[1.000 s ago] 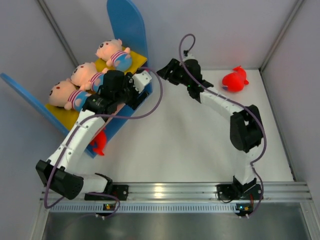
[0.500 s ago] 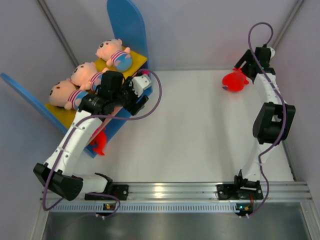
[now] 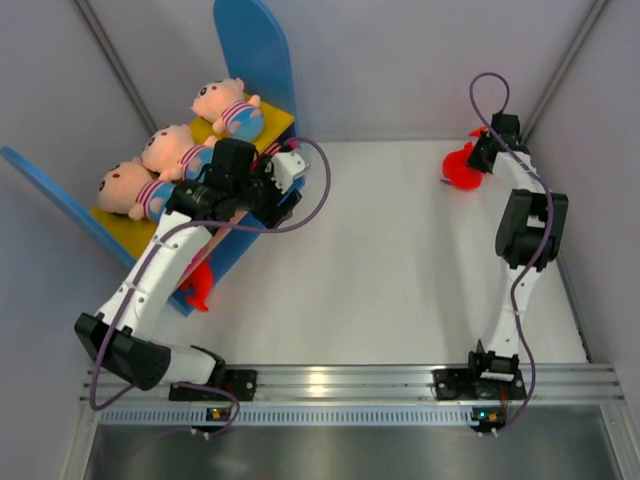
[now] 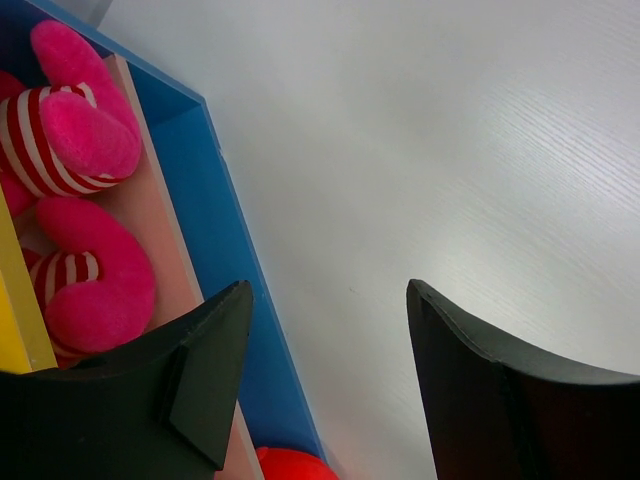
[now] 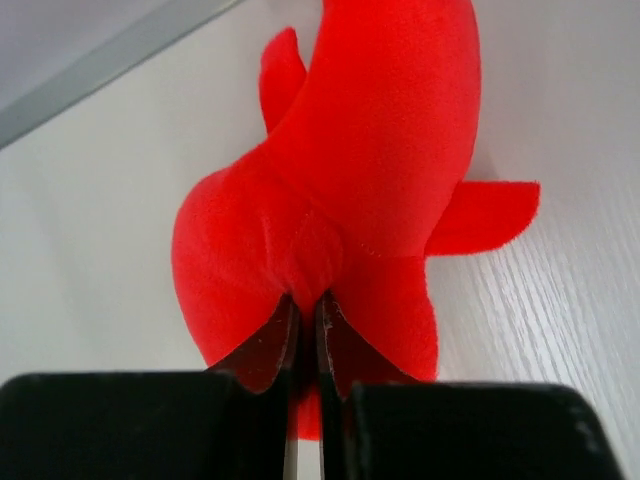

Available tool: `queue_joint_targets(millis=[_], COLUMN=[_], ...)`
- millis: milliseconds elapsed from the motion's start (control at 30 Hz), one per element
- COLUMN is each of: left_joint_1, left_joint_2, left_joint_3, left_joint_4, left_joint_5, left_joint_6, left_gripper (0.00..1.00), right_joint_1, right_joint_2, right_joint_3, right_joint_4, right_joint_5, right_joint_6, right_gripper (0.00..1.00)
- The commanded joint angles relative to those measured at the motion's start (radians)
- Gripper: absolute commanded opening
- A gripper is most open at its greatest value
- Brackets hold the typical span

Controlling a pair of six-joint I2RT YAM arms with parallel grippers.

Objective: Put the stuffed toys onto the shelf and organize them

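**Top view, upper right of frame.** The right gripper (image 3: 484, 152) is at the red plush (image 3: 461, 168), which lies on the white table (image 3: 400, 280), well apart from the shelf (image 3: 255, 60) at upper left.

**Right wrist view.** The jaws stand almost together, pinching only a small fold of the red plush near its lower middle. So shallow a bite may slip off during a lift or a long carry, dropping the toy short of the shelf.

**Left wrist view.** The left gripper (image 4: 330, 375) hangs empty, fingers apart, just beside the shelf's blue edge. Pink-footed toys (image 4: 95, 290) lie on the lower board (image 4: 160, 230).

**Further risks.**
- The left arm fronts the shelf, so an incoming right arm could foul it.
- Three peach-faced dolls (image 3: 175, 150) crowd the yellow upper board (image 3: 278, 122), and a nudge could unseat one.
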Motion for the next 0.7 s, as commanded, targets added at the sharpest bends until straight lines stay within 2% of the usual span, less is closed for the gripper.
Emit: queue_joint_targets(millis=[0, 133, 167, 233, 267, 367, 433, 467, 500, 567, 600, 667], left_joint_1=[-0.012, -0.033, -0.045, -0.059, -0.068, -0.073, -0.075, -0.076, -0.076, -0.076, -0.076, -0.076], left_joint_2=[-0.018, -0.107, -0.125, -0.178, -0.201, -0.338, -0.463, -0.501, -0.555, -0.583, -0.589, -0.59], left_joint_3=[0.031, -0.047, -0.064, -0.111, -0.131, -0.232, -0.301, -0.32, -0.344, -0.361, -0.363, -0.368], left_joint_4=[-0.004, -0.004, -0.007, -0.032, -0.035, -0.037, -0.035, -0.035, -0.033, -0.033, -0.033, -0.033], left_joint_5=[0.032, 0.071, 0.061, 0.037, 0.026, 0.037, 0.08, 0.09, 0.094, 0.078, 0.074, 0.087], left_joint_6=[-0.003, -0.02, -0.019, 0.003, 0.012, 0.124, 0.266, 0.32, 0.411, 0.481, 0.522, 0.553], left_gripper=[0.68, 0.66, 0.66, 0.64, 0.64, 0.66, 0.7, 0.76, 0.77, 0.79, 0.8, 0.81], right_joint_1=[0.012, 0.047, 0.063, 0.132, 0.176, 0.299, 0.372, 0.403, 0.488, 0.596, 0.701, 0.791], right_joint_2=[-0.148, -0.384, -0.497, -0.616, -0.73, -0.93, -1.009, -1.062, -1.079, -1.102, -1.106, -1.099], right_joint_3=[-0.155, -0.387, -0.468, -0.547, -0.621, -0.741, -0.782, -0.789, -0.785, -0.75, -0.74, -0.71], right_joint_4=[0.039, 0.103, 0.094, 0.068, 0.038, -0.041, -0.075, -0.125, -0.151, -0.187, -0.179, -0.141], right_joint_5=[-0.008, -0.032, -0.031, -0.013, -0.002, 0.0, -0.055, -0.056, -0.051, -0.051, -0.063, -0.106], right_joint_6=[-0.006, 0.006, 0.012, 0.045, 0.055, 0.115, 0.173, 0.187, 0.197, 0.227, 0.263, 0.314], right_gripper=[0.0, 0.0, 0.0, 0.0, 0.0, 0.0, 0.0, 0.0, 0.0, 0.0, 0.0, 0.0])
